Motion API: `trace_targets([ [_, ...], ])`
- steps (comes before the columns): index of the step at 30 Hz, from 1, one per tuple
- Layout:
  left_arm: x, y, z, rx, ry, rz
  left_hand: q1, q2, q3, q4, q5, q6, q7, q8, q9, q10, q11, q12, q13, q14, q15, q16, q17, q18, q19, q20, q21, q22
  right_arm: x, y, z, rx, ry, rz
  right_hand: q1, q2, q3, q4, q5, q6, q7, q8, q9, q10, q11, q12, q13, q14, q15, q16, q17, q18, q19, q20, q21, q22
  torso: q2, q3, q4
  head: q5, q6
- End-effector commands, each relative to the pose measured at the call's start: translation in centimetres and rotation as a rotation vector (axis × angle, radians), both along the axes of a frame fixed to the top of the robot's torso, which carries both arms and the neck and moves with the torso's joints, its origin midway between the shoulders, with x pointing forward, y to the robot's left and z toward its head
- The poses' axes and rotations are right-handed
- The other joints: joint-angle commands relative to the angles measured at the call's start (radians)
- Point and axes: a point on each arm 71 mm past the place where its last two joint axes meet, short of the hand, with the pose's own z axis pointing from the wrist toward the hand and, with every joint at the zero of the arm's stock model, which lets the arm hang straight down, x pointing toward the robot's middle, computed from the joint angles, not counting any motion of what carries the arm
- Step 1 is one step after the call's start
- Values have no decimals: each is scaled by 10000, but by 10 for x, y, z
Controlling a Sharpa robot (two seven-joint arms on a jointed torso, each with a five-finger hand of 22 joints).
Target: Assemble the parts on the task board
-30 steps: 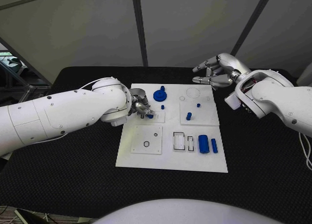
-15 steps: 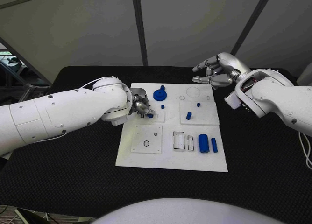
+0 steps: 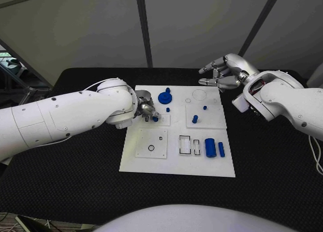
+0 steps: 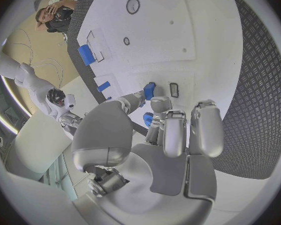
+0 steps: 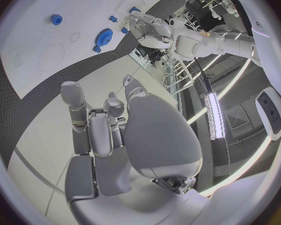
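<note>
Fingertips of the left hand (image 3: 146, 110) pinch a small blue peg (image 4: 149, 91) low over the task board (image 3: 177, 166), at the small raised plate near the board's left edge; the wrist view shows the peg just beside a dark slot (image 4: 174, 89) in that plate, though whether it touches the surface cannot be told. The blue seen past the fingers is the gear on the board. Just beyond the hand stands the blue gear (image 3: 165, 98), with a short blue pin (image 3: 168, 109) near it. Farther across the board two more blue pegs (image 3: 195, 119) stand on another raised plate, and a blue cylinder (image 3: 210, 148) lies beside a thinner blue bar (image 3: 221, 149) toward the near right corner. Black table (image 3: 78, 188) lies open around every board edge. The right hand (image 3: 223, 72) hovers off the board's far right corner, fingers loosely curled and holding nothing.
</note>
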Motion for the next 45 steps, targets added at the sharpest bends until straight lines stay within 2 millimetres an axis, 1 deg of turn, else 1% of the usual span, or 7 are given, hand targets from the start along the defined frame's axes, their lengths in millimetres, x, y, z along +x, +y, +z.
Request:
trace_targets([
  [1,0,-1,-2,140,106,-43,-142,16,-212,93,-34,93,-15,-48,-18,93,3,110,66,727,-98,-58,1506,-240,99,-5,109,94,0,1,1,-9,-60,121,-30,41,-71,-12,54,75,-2,30,-17,-35,-27,-56,-8,440,-85,-27,146,90,-26,-9,-34,-8,0,-1,1,-7,-6],
  [18,2,-2,-2,202,19,40,-556,81,-1095,543,-27,314,-91,55,15,334,-63,456,414,732,-153,-62,1520,-320,269,-58,392,523,-1,1,1,-28,-25,131,-46,39,-80,-4,52,73,-2,31,-18,-48,-26,-68,-24,431,-85,-55,111,99,-47,-9,-73,-62,-1,-3,2,-29,-9],
  [24,2,0,-1,175,-63,158,-944,35,-1811,939,-44,374,-90,113,44,346,-61,507,443,734,-153,-63,1526,-328,283,-64,414,580,-1,1,1,-31,-24,124,-94,30,-108,23,31,63,-1,30,-21,-68,-22,-82,-46,424,-83,-81,85,107,-67,-8,-120,-119,-1,-7,3,-39,0],
  [27,2,2,-1,146,-122,219,-1151,-4,-2402,1227,-51,368,-107,124,53,353,-72,542,466,735,-161,-66,1529,-334,294,-71,434,626,-1,0,1,-34,-25,116,-100,28,-112,26,28,60,0,29,-22,-68,-22,-81,-46,423,-83,-84,82,108,-70,-8,-127,-127,1,-10,10,-38,1],
  [31,2,5,0,111,-182,288,-1146,46,-2973,1478,-43,359,-127,132,61,354,-78,574,487,735,-181,-69,1533,-341,307,-82,453,675,0,-1,1,-39,-26,102,-117,25,-122,36,22,55,1,28,-23,-79,-21,-90,-59,421,-82,-93,72,110,-72,-8,-139,-139,-3,-15,12,-46,1],
  [35,1,7,2,69,-241,344,-1092,87,-3225,1580,-39,358,-128,137,64,359,-90,592,501,736,-179,-70,1535,-342,311,-89,459,696,0,-2,1,-44,-29,77,-134,24,-131,46,20,46,2,25,-25,-84,-20,-93,-64,418,-81,-102,64,112,-77,-7,-154,-157,-1,-16,12,-40,1],
  [45,8,10,30,-484,-712,453,-858,144,-3655,1693,-24,279,-109,118,63,234,-75,476,330,733,-171,-83,1528,-315,258,-86,353,587,2,-5,0,-59,-47,-23,-166,24,-148,66,17,35,3,21,-28,-78,-18,-81,-55,413,-79,-122,42,115,-85,-6,-179,-184,2,-16,6,-38,42],
])
